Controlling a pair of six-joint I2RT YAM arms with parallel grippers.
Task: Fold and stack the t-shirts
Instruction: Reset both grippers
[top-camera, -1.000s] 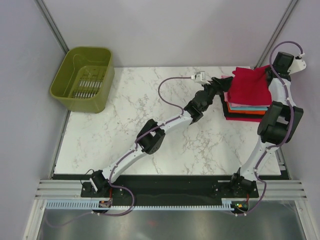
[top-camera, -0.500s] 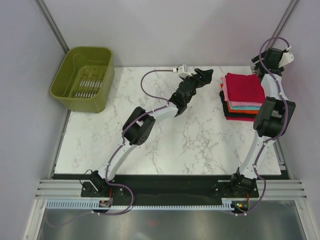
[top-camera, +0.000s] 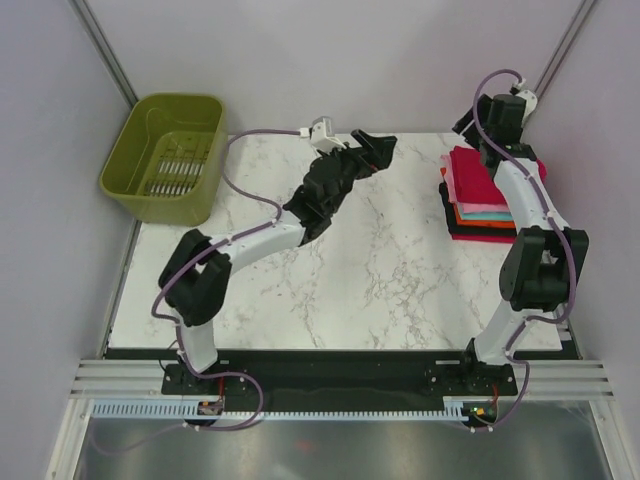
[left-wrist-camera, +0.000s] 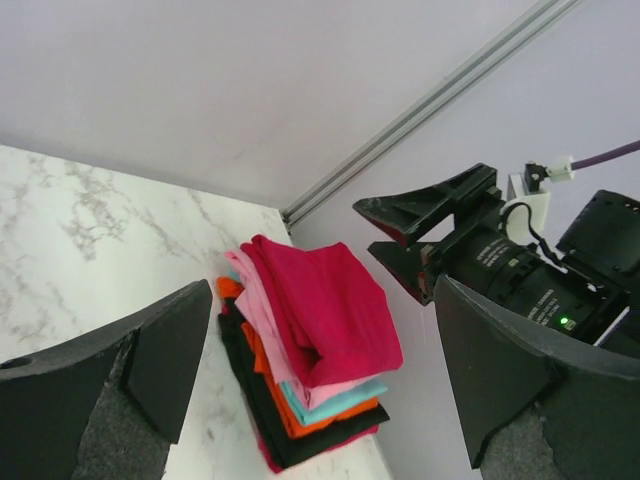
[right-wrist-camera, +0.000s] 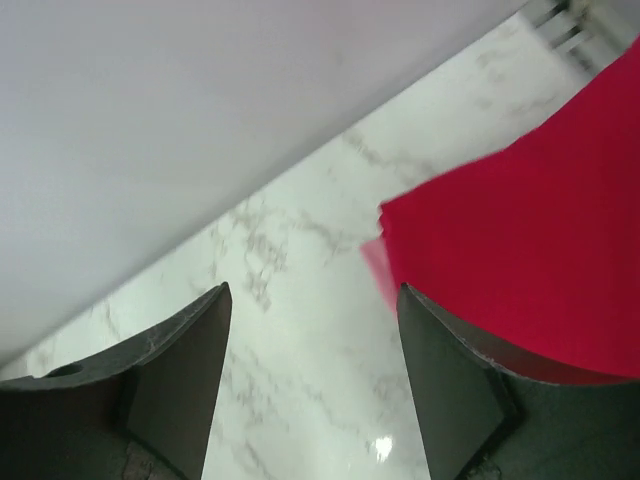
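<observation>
The folded t-shirts lie in one stack at the table's back right: crimson red on top, then pink, teal, orange, black and red at the bottom. My left gripper is open and empty over the back middle of the table, well left of the stack. My right gripper is open and empty, raised just behind the stack's back left corner; in its wrist view the crimson shirt lies to the right.
An olive-green plastic basket stands at the back left corner, on the marble top. Grey walls and a metal post close in the back and right of the stack.
My right gripper let go of the crimson shirt onto the stack and swung left behind it. My left arm drew back leftward, away from the stack.
</observation>
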